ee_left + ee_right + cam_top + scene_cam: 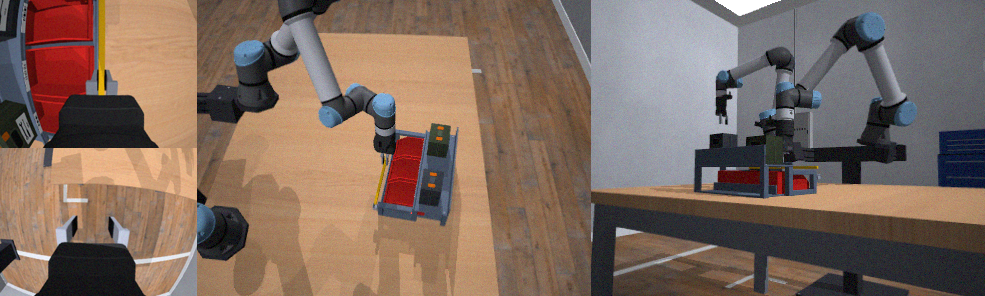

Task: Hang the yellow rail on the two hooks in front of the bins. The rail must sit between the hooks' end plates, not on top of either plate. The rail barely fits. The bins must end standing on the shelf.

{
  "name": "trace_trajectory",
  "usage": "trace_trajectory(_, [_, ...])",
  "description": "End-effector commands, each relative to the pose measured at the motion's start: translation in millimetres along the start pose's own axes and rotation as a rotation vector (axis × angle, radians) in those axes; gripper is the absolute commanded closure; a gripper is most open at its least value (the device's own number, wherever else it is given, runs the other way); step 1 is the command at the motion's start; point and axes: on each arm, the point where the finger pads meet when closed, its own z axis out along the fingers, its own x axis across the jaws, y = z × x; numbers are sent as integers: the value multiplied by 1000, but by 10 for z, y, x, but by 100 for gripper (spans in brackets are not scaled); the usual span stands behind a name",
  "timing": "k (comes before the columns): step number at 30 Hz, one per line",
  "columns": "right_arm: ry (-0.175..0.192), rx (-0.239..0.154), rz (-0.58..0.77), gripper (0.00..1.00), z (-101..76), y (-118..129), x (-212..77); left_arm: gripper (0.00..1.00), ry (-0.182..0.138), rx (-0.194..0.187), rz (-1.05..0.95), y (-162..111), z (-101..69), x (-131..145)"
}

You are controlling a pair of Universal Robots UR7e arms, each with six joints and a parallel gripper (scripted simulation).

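Left claw (385, 159) (792, 156) (102, 80) nearly closed, clamping rail (380, 184) (808, 167) (102, 39) near its 12 o'clock end, top view. Rail at rack's (397, 213) (731, 157) (96, 20) 9 o'clock. Right claw (723, 120) (93, 224) wide open, nothing held.

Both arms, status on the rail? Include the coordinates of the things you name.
Left gripper (385, 159) (102, 80): jaws shut on rail (380, 185) (811, 167) (102, 39). Right gripper (723, 120) (93, 225): open, away from shelf (451, 175) (730, 157). Rail beside red bins (403, 170) (751, 176) (63, 69); seating unconfirmed.

The top view looks down from high up. The outside view looks sideways, low by the surface (322, 190) (871, 205). Both share the shelf (451, 175) (728, 158). Each wrist view looks close past its claw.
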Motion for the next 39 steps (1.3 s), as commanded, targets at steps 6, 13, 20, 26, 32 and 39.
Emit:
trace_trajectory(6, [0, -2, 0, 0, -5, 3, 1, 100, -1, 1, 0, -2, -5, -5])
trace_trajectory(13, [0, -2, 0, 0, -5, 3, 1, 100, -1, 1, 0, -2, 0, -5])
trace_trajectory(20, [0, -2, 0, 0, -5, 3, 1, 100, -1, 1, 0, -2, 8, -5])
trace_trajectory(26, [0, -2, 0, 0, -5, 3, 1, 100, -1, 1, 0, -2, 15, -5])
trace_trajectory(32, [0, -2, 0, 0, -5, 3, 1, 100, -1, 1, 0, -2, 24, -5])
trace_trajectory(39, [0, -2, 0, 0, -5, 3, 1, 100, -1, 1, 0, -2, 31, -5])
